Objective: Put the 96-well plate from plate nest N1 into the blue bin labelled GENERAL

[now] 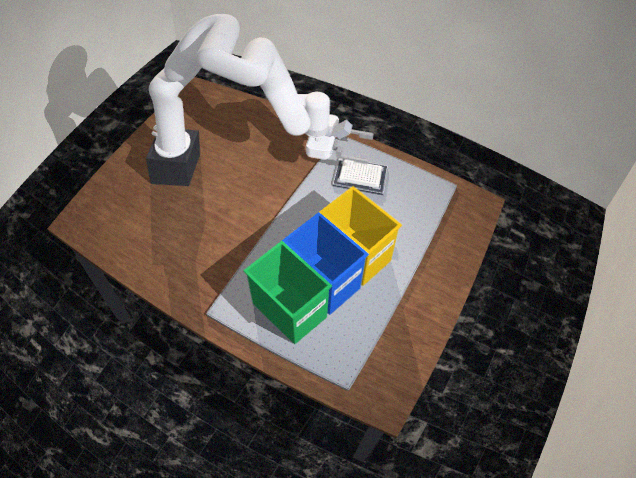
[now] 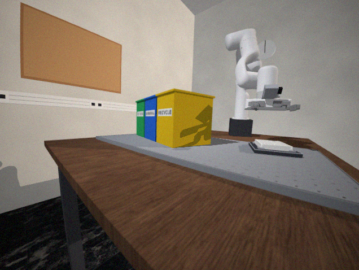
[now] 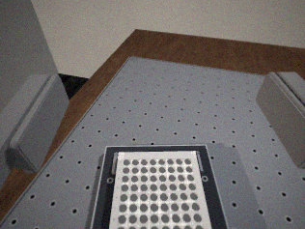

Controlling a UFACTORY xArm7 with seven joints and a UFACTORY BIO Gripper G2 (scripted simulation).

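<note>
In the wrist view we lose the near end of the 96-well plate (image 1: 361,173) (image 2: 273,144) (image 3: 159,192) and its nest (image 1: 335,180) (image 2: 278,153) (image 3: 99,192) past the bottom edge. The outer parts of both gripper fingers are cropped at the sides. From the exterior we cannot see into the bins, and the yellow bin (image 1: 380,256) (image 2: 192,118) hides most of the blue bin (image 1: 345,287) (image 2: 150,125). In the top view we find the labels too blurred to read.
</note>
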